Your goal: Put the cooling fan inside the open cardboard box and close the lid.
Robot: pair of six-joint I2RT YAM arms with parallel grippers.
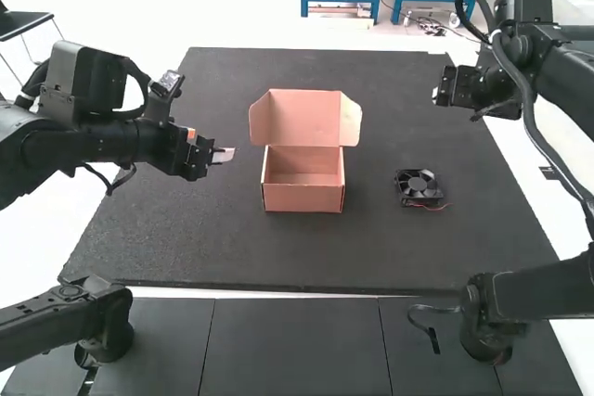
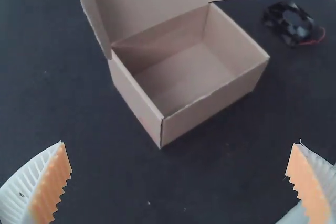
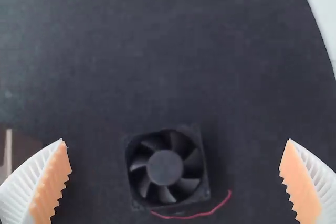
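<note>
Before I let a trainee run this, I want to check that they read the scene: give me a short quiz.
1. True or false: the cooling fan lies inside the cardboard box.
2. The fan lies on the mat on which arm's side of the box: A left, B right?
3. Fill in: the left gripper and right gripper are both ___.
Key: 1 false; 2 B; 3 open.

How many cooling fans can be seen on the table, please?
1. The cooling fan lies flat on the black mat, to the right of the open cardboard box, apart from it. The box is empty, so none hides there.
</note>
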